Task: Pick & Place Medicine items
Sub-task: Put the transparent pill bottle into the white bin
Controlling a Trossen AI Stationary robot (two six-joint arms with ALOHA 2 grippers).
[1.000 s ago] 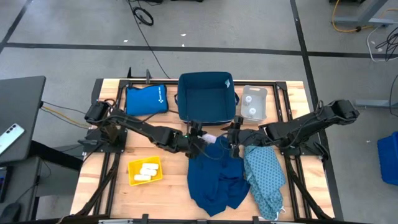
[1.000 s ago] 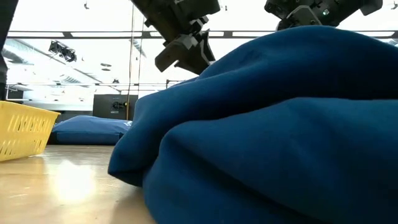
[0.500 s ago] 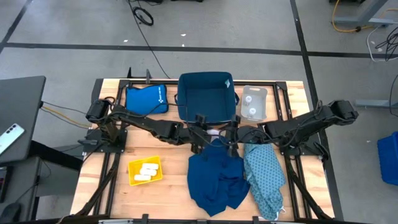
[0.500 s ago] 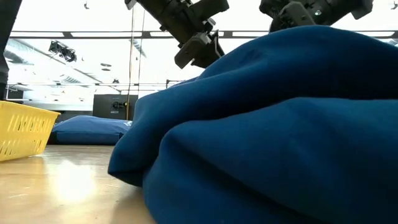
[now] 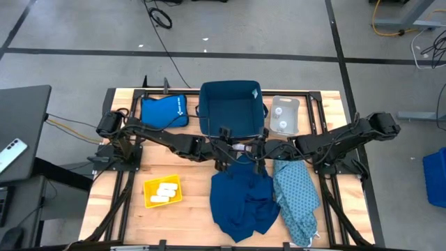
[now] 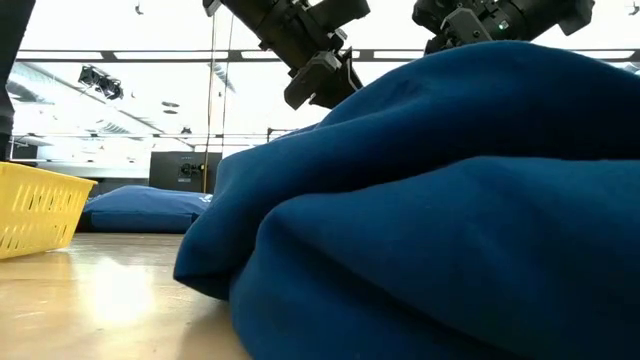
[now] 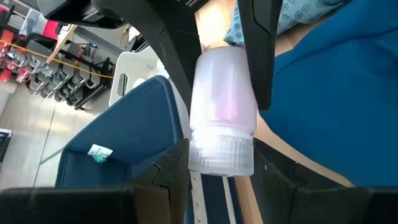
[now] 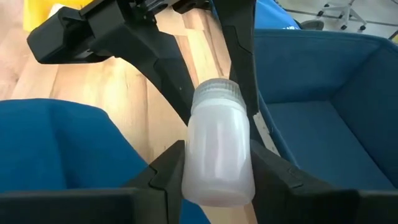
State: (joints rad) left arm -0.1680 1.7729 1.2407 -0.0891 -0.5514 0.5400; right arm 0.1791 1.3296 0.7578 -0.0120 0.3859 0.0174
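A small whitish bottle (image 7: 222, 106) hangs above the surface centre, just in front of the blue bin (image 5: 231, 106), pinched at once by the left hand (image 5: 224, 149) and the right hand (image 5: 259, 148). If either lets go early, it could fall onto the blue cloth (image 5: 240, 199). The yellow tray (image 5: 162, 190) holds pale packs; the bin holds a small scrap.

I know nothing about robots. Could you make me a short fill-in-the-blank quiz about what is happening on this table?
1. The left end effector and the right end effector both clamp one white ____.
2. The tray holding the pale packs is ____.
3. The open bin beyond the end effectors is dark ____.
Missing words: bottle; yellow; blue.
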